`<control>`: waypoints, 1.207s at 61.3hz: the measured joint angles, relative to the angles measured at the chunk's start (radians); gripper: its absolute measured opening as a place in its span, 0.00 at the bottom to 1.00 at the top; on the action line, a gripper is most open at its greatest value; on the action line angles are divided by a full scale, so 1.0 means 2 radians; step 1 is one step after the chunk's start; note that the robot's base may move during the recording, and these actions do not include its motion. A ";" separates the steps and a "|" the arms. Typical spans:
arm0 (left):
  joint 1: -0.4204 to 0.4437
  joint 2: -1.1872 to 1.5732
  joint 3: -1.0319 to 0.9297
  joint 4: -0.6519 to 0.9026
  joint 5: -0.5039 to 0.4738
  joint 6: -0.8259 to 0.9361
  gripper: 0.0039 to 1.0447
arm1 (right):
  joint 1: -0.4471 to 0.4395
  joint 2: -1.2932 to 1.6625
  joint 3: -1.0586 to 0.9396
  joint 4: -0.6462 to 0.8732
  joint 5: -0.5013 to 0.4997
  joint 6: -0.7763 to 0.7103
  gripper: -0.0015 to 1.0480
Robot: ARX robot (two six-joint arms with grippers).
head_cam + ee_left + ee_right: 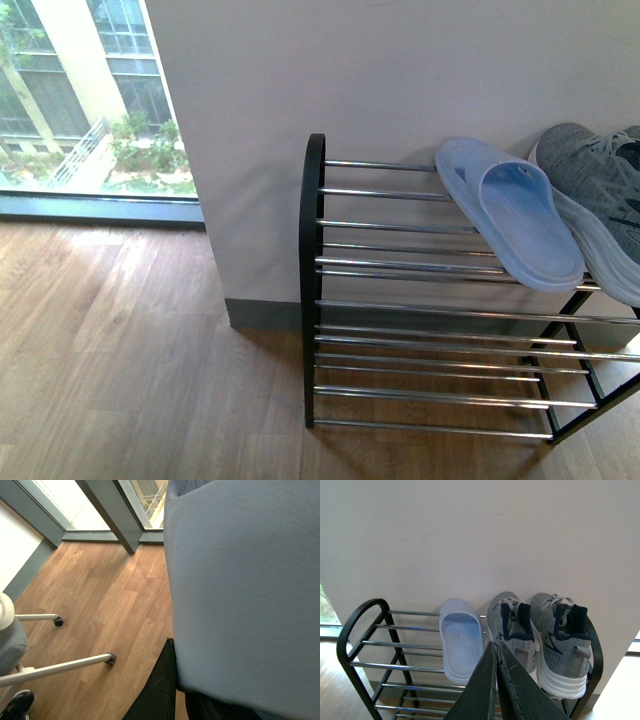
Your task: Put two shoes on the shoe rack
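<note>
Both grey knit shoes stand side by side on the top tier of the shoe rack (375, 627), toes to the wall: one (519, 637) in the middle, the other (566, 647) at the rack's end. The front view shows the black-framed rack (312, 280) with one grey shoe (600, 185) at the picture's right edge. My right gripper (496, 645) is shut and empty, hanging in front of the rack, apart from the shoes. My left gripper (170, 641) is shut beside a grey-blue padded surface (245, 580), far from the rack.
A pale blue slipper (520, 225) (461, 640) lies on the top tier beside the shoes. The white wall stands behind the rack, with a window (90, 100) to the left and wooden floor (120, 370) below. White chair legs on castors (60, 667) stand near my left arm.
</note>
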 joint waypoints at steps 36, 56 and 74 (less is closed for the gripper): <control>-0.003 0.002 0.000 0.007 -0.012 -0.013 0.01 | 0.000 -0.001 0.000 0.000 -0.001 0.000 0.92; -0.072 0.277 0.232 0.035 0.108 -0.266 0.01 | 0.001 -0.001 0.000 -0.001 0.001 0.000 0.91; -0.099 0.548 0.506 -0.113 0.171 -0.256 0.01 | 0.001 -0.001 0.000 -0.001 0.000 0.000 0.91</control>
